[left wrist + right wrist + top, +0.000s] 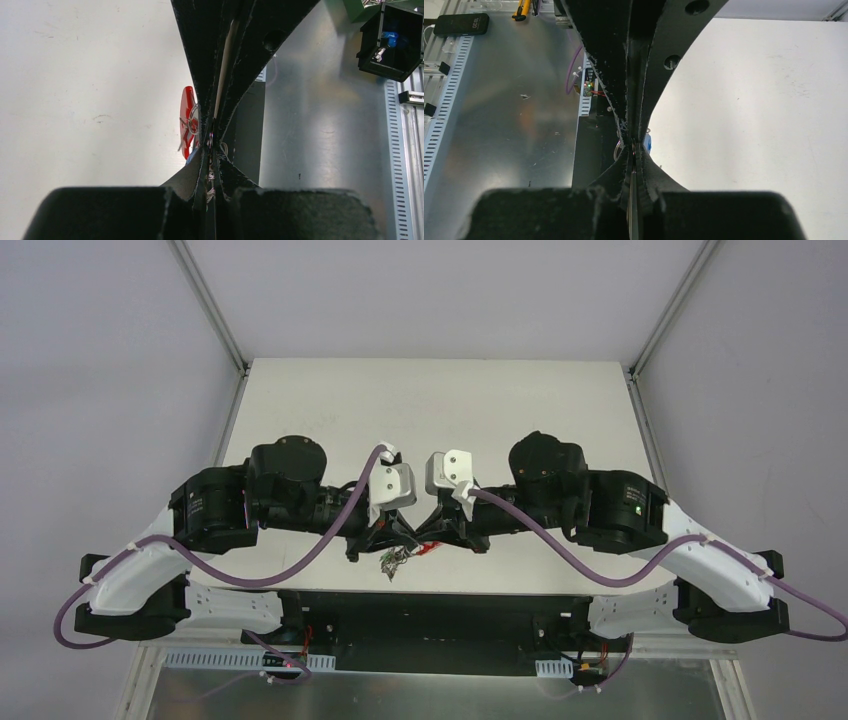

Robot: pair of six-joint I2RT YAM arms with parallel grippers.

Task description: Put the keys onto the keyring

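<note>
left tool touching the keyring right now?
Touching. In the left wrist view the left tool is shut, with the silver rings of the keyring pinched between its fingers and the red clip beside the tips.

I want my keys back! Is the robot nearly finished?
Not yet. Done: nothing I can confirm. In hand: the left gripper pinches the keyring beside its red clip; the right gripper is shut beside a blue key. To do: threading it on.
</note>
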